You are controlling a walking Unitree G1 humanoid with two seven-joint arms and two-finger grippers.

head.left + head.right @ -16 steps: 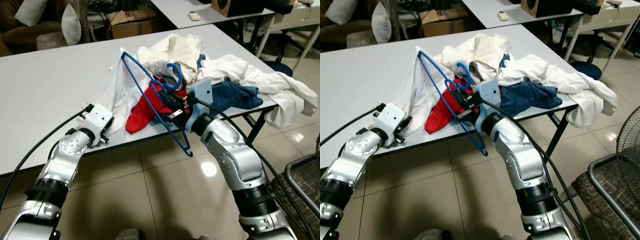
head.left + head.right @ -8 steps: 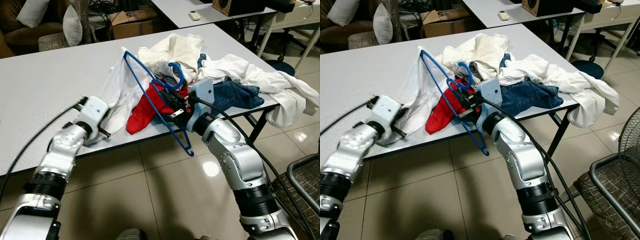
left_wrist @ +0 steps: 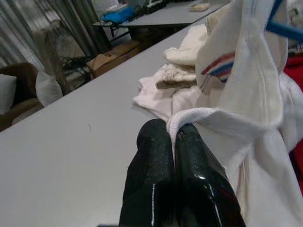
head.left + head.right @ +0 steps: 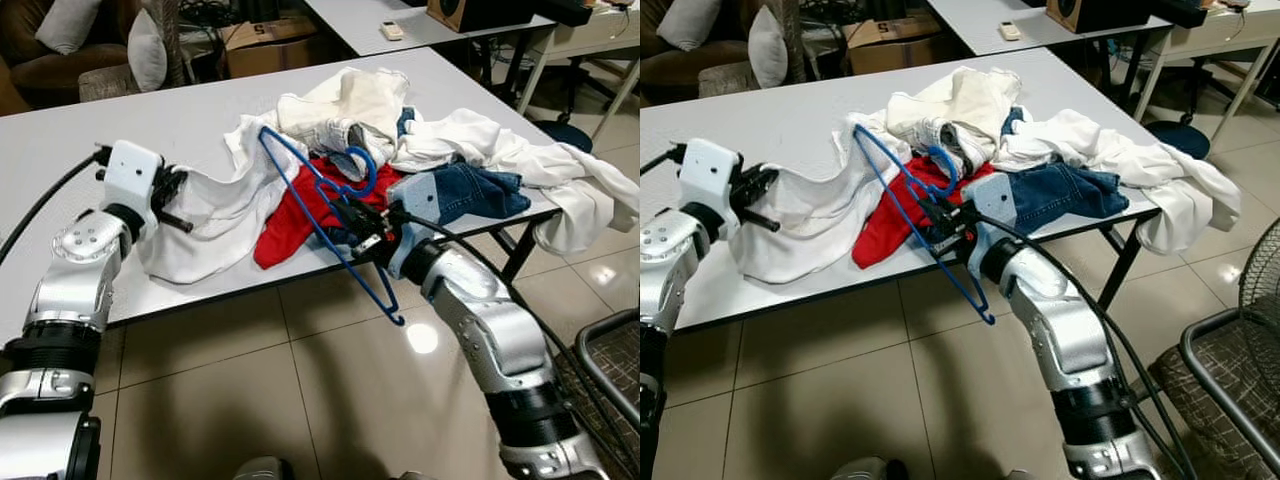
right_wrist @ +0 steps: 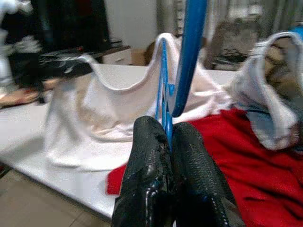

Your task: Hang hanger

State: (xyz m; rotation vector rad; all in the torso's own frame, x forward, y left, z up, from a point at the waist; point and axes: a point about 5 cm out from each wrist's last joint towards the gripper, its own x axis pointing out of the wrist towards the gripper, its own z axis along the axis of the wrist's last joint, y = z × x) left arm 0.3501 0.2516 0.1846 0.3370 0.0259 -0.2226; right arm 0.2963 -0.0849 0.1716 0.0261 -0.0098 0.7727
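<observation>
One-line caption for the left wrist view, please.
Left pincer shut on the hem of a white shirt, lifting it off the grey table; blue hanger beyond.

On the table point(image 4: 120, 130), toward its right end, a heap of clothes point(image 4: 440, 150), one garment point(image 4: 590, 205) spilling over the right corner. Near the front edge, the hanger point(image 4: 320, 215) tilted against the heap, lower end past the edge, clamped in the right gripper point(image 4: 362, 218); left of it a shirt point(image 4: 215, 215) partly lifted, its hem pinched by the left gripper point(image 4: 172, 190). Behind the table, another table point(image 4: 370, 20), cushions point(image 4: 145, 50) at far left.
</observation>
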